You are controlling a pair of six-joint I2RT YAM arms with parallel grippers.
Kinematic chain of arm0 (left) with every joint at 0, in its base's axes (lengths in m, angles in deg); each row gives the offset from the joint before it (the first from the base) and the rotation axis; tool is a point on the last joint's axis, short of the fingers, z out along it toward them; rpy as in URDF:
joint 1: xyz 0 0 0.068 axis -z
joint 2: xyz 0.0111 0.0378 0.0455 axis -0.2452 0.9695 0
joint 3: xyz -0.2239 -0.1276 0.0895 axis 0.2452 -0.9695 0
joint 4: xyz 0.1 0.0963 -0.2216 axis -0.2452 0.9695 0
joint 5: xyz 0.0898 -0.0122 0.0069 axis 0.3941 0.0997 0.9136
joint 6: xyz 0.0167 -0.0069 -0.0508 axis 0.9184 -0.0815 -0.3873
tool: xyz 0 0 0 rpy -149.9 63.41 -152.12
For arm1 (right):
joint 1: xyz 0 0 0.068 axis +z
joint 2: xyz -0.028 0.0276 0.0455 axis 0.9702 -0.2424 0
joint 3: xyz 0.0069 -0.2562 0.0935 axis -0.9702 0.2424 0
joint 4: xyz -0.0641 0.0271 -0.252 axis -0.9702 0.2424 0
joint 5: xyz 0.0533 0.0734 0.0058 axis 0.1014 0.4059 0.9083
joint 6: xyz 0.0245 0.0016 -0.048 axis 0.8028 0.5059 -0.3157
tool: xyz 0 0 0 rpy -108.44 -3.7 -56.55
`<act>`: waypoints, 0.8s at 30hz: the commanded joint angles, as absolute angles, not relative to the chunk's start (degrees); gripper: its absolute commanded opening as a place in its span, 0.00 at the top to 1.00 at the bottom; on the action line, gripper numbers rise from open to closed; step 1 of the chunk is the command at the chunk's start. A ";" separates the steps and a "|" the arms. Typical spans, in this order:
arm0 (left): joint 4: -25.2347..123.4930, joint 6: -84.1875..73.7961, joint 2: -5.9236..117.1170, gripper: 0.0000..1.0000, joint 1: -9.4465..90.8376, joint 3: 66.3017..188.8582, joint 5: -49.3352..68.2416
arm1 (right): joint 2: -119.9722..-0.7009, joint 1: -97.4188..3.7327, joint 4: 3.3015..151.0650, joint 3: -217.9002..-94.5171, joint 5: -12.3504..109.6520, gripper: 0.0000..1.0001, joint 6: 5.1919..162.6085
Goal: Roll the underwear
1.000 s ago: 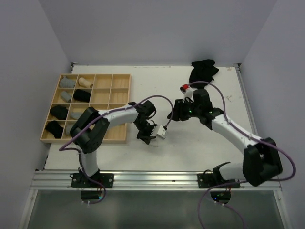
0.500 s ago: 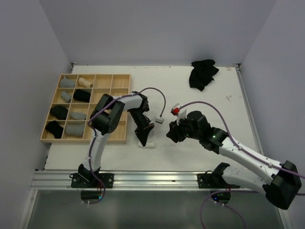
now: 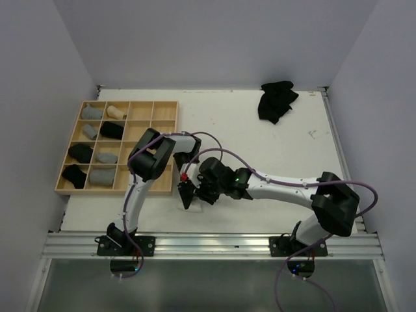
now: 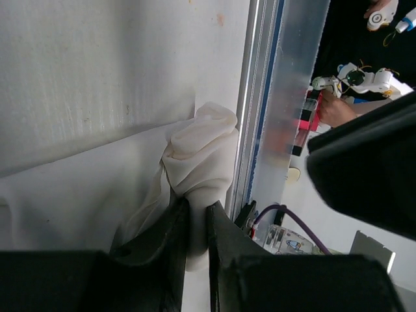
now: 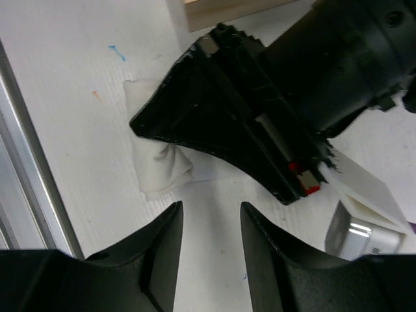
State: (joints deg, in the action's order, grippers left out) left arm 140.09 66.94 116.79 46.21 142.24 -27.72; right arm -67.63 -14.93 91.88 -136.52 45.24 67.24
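Observation:
A white underwear (image 4: 198, 153) lies bunched on the table near its front edge. My left gripper (image 3: 188, 195) is shut on one end of it; in the left wrist view the cloth is pinched between the fingers (image 4: 195, 224). In the right wrist view the white underwear (image 5: 155, 170) lies just beyond the open, empty right gripper (image 5: 210, 214), under the black left gripper (image 5: 227, 123). In the top view the right gripper (image 3: 203, 190) is right beside the left one, and the cloth is mostly hidden. A black underwear pile (image 3: 276, 99) lies at the far right.
A wooden grid tray (image 3: 140, 102) stands at the left, holding several rolls: grey (image 3: 92, 112), beige (image 3: 116, 111) and black (image 3: 112, 130). The aluminium rail (image 3: 208, 242) runs along the table's front edge, close to both grippers.
The right arm has swung left from mid-table to right beside the left gripper. The left gripper has moved a little nearer the front edge, still holding the white cloth.

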 commanded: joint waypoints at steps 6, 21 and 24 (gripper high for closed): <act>121.20 69.31 120.73 0.78 46.45 142.25 -18.23 | -72.32 -9.53 85.30 -136.12 48.31 0.55 67.50; 119.88 68.44 120.12 0.71 46.36 143.21 -18.49 | -81.64 -8.91 79.93 -135.42 50.76 0.70 67.68; 118.65 67.29 118.80 0.65 45.84 143.74 -19.46 | -82.35 -8.91 80.89 -135.07 51.82 0.99 69.17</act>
State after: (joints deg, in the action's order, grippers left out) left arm 140.51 64.14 117.18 46.14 142.43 -27.52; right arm -79.46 -9.34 81.63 -135.32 48.52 67.72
